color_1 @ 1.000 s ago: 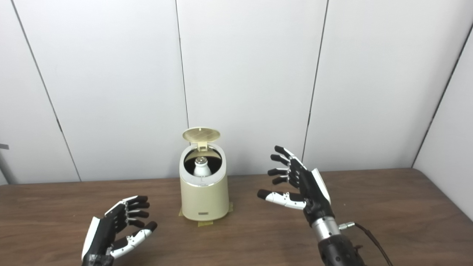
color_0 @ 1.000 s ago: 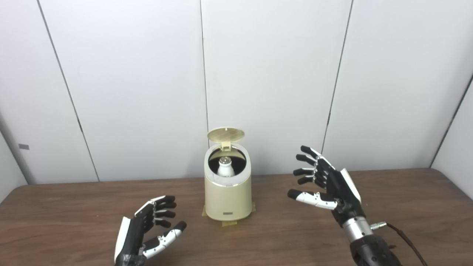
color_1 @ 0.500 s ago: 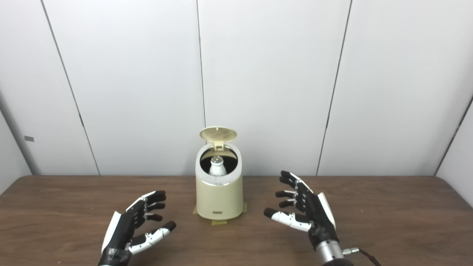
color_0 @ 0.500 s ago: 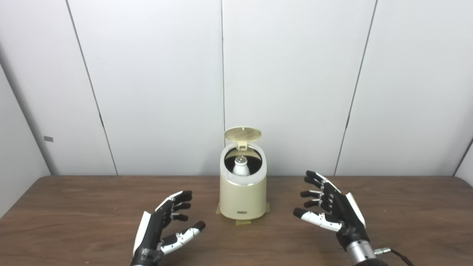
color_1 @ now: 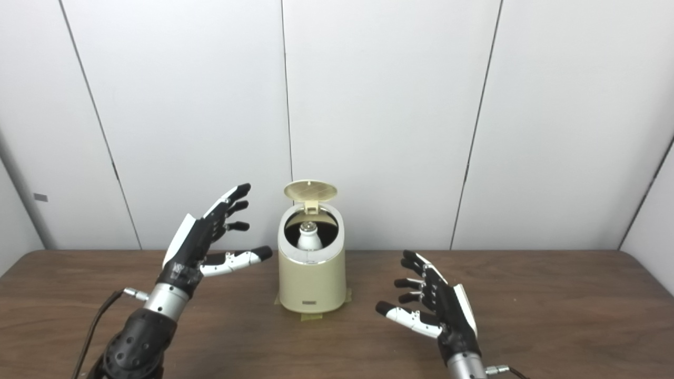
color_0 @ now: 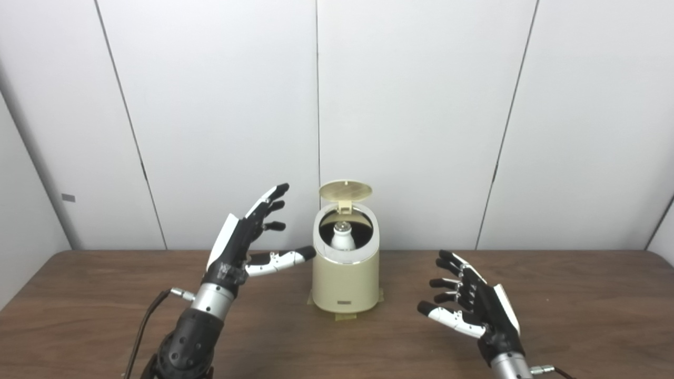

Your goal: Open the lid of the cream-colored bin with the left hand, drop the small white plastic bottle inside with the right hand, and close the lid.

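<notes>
- White wall panels stand behind a brown wooden counter (color_0: pixel 579 295).
- At the counter's far middle sits the cream-colored bin (color_0: pixel 345 281), its lid (color_0: pixel 345 190) tipped up at the back.
- Inside the bin stands the small white plastic bottle (color_0: pixel 342 238), upright.
- Raised just left of the bin, the left hand (color_0: pixel 247 239) holds nothing, fingers spread.
- Nearer, right of the bin, the right hand (color_0: pixel 471 305) is empty, fingers apart.

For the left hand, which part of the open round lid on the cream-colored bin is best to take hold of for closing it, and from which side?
Probably the free top edge of the round lid: it stands upright, hinged at the bin's back rim. The open left hand is left of it; approach from above-left.
</notes>
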### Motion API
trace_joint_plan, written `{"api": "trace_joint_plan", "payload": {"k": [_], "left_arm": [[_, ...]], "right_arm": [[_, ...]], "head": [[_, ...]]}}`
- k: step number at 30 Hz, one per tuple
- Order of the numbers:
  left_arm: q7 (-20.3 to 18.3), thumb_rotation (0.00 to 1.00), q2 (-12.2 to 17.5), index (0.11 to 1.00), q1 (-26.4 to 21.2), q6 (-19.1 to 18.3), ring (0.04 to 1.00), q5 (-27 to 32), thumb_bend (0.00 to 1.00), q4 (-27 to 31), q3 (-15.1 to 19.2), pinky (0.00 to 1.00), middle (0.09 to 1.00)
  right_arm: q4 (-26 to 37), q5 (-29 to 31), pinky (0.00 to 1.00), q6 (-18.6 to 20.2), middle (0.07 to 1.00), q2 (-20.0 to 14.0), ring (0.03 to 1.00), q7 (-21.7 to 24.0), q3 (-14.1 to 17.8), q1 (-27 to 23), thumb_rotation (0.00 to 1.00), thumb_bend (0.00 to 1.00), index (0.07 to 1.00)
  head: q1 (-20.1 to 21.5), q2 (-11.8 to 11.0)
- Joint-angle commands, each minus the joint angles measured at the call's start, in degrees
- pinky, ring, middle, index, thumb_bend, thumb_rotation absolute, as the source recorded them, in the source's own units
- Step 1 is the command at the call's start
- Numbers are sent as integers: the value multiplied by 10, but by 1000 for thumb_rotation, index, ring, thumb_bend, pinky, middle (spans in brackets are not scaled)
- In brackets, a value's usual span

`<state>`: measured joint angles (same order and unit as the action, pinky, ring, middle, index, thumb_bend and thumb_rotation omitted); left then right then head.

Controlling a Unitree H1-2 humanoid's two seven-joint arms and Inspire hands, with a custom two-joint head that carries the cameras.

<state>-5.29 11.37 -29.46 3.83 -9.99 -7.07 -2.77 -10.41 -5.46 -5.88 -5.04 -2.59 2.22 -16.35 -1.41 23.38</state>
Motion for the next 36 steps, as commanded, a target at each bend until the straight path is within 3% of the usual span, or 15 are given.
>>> {"api": "trace_joint_plan", "payload": {"k": [1, 10, 17, 21, 23, 25, 32, 36], "left_arm": [[-5, 289, 11, 965, -52, -10, 921, -6, 908, -4, -2, 760, 954], [-38, 329, 26, 964, -137, -9, 950, -21, 935, -65, -31, 812, 985], [-43, 391, 29, 959, -175, -6, 962, -52, 959, -105, -56, 816, 990], [-65, 406, 34, 986, -191, -4, 990, -61, 954, -121, -76, 830, 1000], [-79, 418, 37, 993, -196, -4, 998, -64, 961, -127, -86, 895, 1000], [-93, 419, 44, 955, -200, 0, 1000, -75, 948, -128, -100, 940, 985], [-118, 477, 66, 777, -183, -16, 889, -119, 929, -83, -130, 791, 833], [-121, 471, 70, 707, -178, -18, 878, -129, 917, -77, -133, 776, 802]], "right_arm": [[9, 3, 568, -15, 830, -2, 679, -8, 5, -18, 324, 846, 840], [15, 4, 563, -8, 828, 5, 671, -13, 7, -9, 309, 831, 842], [19, 13, 538, -8, 824, 10, 665, -10, 7, -8, 295, 837, 840], [25, 16, 537, -1, 819, 11, 662, -9, 6, -7, 285, 836, 837], [23, 13, 545, -4, 820, 9, 667, -9, 5, -7, 303, 837, 838], [25, 13, 538, -2, 817, 10, 660, -10, 5, -7, 302, 839, 836], [31, 7, 535, 4, 815, 4, 649, -9, 5, -6, 300, 836, 836], [31, 9, 522, 3, 810, 4, 648, -8, 5, -7, 306, 836, 836]], "head": [[0, 0], [6, -1], [10, -1], [10, -1], [13, -1], [15, 0], [14, -1], [16, 0]]}}
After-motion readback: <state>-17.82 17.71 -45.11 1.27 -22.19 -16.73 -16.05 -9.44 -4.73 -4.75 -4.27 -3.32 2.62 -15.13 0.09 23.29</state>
